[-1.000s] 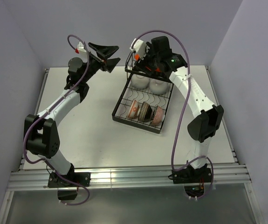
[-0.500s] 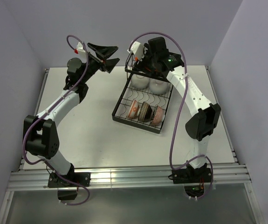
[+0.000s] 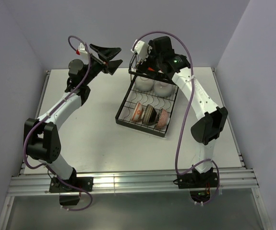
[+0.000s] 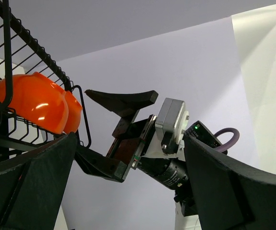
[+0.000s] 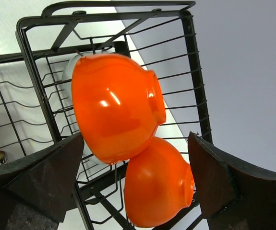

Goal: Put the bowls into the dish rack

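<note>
Right gripper has widened, letting go of two orange bowls in the dish rack; left gripper hovers wide open, empty.

Lab booth (bare walls, rail-edged table).

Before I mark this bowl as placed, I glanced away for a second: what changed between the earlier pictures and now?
The right tool has drifted slightly left over the dish rack's raised basket. Its fingers now stand wide of the two orange bowls resting there, so it seems to have let go. The left tool, open and empty, the white bowls and the three patterned bowls stayed as they were.
</note>
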